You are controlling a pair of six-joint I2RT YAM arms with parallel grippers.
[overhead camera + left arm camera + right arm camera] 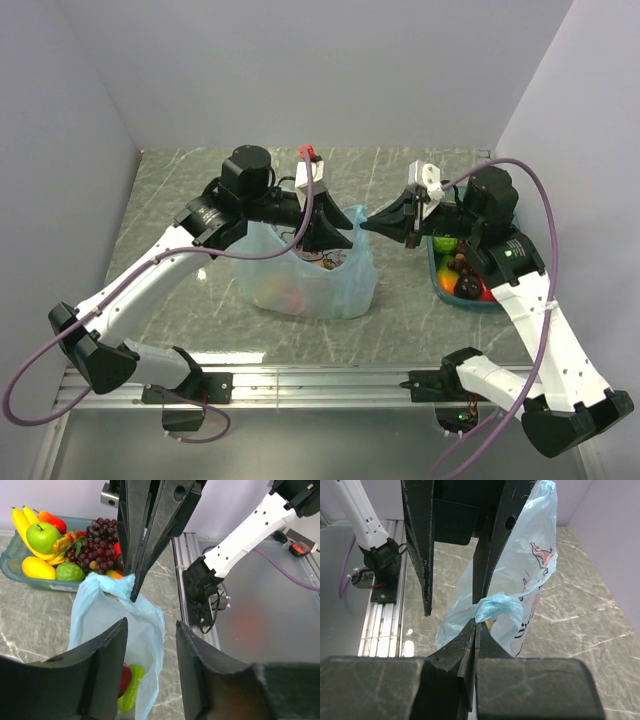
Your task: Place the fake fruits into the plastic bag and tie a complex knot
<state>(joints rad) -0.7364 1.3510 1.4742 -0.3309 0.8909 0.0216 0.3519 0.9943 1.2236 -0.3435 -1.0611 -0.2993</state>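
**Q:** Why is the bag (pixel 310 280) held this way?

**A:** It is stood on the surface (pixel 180 190) between the two arms. A twisted bunch of its top is pinched in the closed right end effector (pixel 475 627). The plastic is judged to be gathered there so that a knot can be worked. The left end effector (pixel 150 630) is held over the bag's mouth with its jaws apart and nothing gripped. It is placed, it would seem, for a fresh hold on the film.

**Q:** And what is held in the containers?

**A:** Inside the bag, red and green fruits (pixel 129 686) are seen through the opening. Other pale shapes are made out through the film, but cannot be named. The tray (pixel 11 566), just beside the bag on the right arm's side, is heaped with grapes (pixel 97 542), an apple (pixel 42 536), bananas (pixel 22 522) and more. The filling is nonetheless judged finished.
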